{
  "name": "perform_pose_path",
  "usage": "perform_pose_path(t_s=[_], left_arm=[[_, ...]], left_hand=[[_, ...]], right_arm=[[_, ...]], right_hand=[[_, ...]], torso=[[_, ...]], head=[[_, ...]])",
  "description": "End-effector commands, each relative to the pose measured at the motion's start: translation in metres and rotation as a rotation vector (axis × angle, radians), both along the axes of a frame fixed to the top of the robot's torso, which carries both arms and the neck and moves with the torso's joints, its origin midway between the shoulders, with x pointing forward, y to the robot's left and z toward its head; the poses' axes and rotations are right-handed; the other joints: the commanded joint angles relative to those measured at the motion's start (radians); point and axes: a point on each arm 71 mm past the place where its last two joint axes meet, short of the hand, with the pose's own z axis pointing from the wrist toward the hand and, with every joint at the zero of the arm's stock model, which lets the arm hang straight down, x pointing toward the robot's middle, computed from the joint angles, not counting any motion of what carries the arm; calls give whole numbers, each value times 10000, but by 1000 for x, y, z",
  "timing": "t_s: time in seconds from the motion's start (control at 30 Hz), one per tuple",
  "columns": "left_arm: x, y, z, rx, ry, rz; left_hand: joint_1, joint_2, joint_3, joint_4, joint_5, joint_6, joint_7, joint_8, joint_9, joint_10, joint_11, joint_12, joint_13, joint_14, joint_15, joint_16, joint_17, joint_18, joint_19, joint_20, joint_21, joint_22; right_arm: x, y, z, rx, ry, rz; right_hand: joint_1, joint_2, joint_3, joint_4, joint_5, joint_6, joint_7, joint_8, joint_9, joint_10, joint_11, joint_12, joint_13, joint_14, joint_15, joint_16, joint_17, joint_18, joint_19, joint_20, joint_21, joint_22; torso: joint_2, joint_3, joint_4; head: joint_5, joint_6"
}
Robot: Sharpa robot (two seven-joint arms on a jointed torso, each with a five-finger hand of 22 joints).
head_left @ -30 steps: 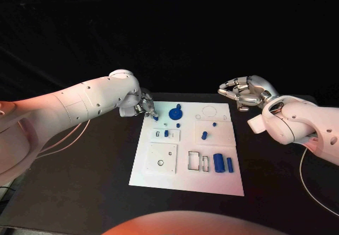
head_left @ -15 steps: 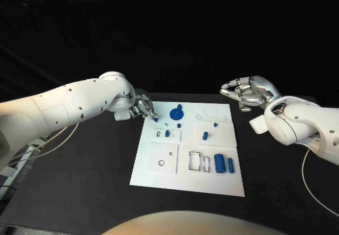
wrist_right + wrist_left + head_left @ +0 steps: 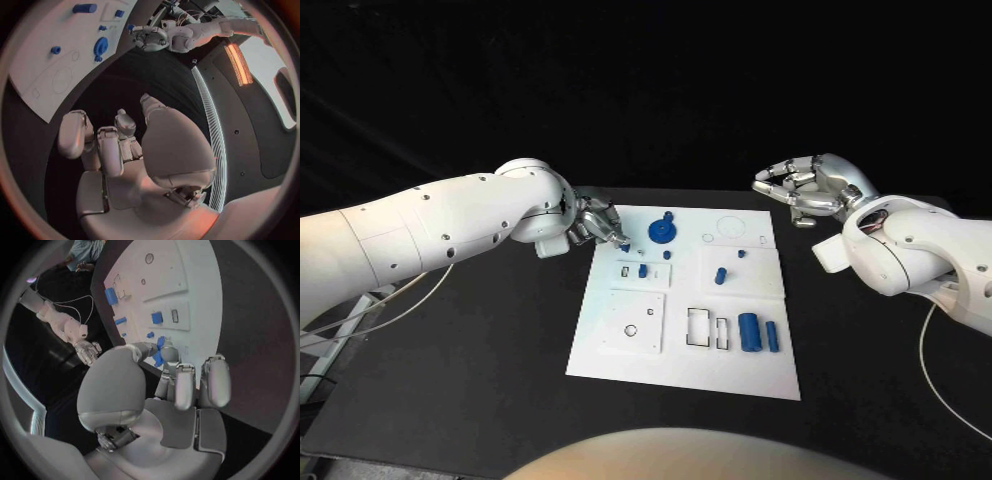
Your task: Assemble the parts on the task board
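Observation:
The white task board (image 3: 625, 355) lies mid-table with several blue parts on it: a round disc (image 3: 661, 234), small pieces (image 3: 718, 275) and two cylinders (image 3: 749, 332). My left hand (image 3: 596, 226) hovers at the board's far left corner and pinches a small blue part (image 3: 620, 245) between thumb and a finger. The left wrist view shows that part (image 3: 159, 353) at the fingertips, above the board (image 3: 200, 275). My right hand (image 3: 805, 190) is raised off the board's far right corner, fingers curled in on nothing (image 3: 119, 145).
The board has a raised square plate (image 3: 632, 322) with holes and rectangular slots (image 3: 705, 329) near its front. Black table (image 3: 473, 380) surrounds the board on all sides. From the right wrist, the left hand (image 3: 150, 37) shows beyond the board (image 3: 44, 75).
My left arm has risen and the left hand has shifted slightly toward the board, still pinching the small blue part. The right hand has stayed put.

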Motion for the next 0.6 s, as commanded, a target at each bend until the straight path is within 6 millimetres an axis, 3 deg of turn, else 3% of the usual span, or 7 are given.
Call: perform_pose_path(t_s=[0.03, 0.27, 0.6], left_arm=[[-2, -3, -1, 107, -529, -36], [-9, -6, -11, 390, -319, -134], [-15, -10, -18, 830, -11, -325]], left_hand=[[-10, -92, 2204, -2288, 58, 82, 13, -37, -11, 68, -11, 77, 32, 712, -83, 37, 1197, -73, 86, -25, 27, 15], [-18, -109, 2210, -2305, 111, 110, 4, -42, -13, 104, -20, 105, 75, 714, -91, 40, 1202, -80, 106, -32, 43, 45], [-62, -157, 2228, -2339, 304, 182, -18, -59, -18, 195, -41, 169, 177, 719, -112, 50, 1214, -95, 155, -53, 84, 122]], right_arm=[[-1, 1, -1, 34, -6, 110], [-1, 0, -2, 32, 13, 99], [-1, 0, -2, 35, 31, 95]], right_hand=[[-84, 24, -41, 5, 40, -60, 25, 60, -16, -18, -7, 6, 9, 455, -31, -45, 705, 188, -59, -8, -62, 264], [-84, 24, -41, 5, 40, -60, 25, 60, -16, -18, -7, 6, 9, 455, -31, -45, 705, 188, -59, -8, -62, 264], [-84, 24, -41, 5, 40, -60, 25, 60, -16, -18, -7, 6, 9, 455, -31, -45, 705, 188, -59, -8, -62, 264]], torso=[[6, -2, -7], [3, 12, -34], [7, 15, -22]], head=[[15, -19], [47, -42], [56, -78]])
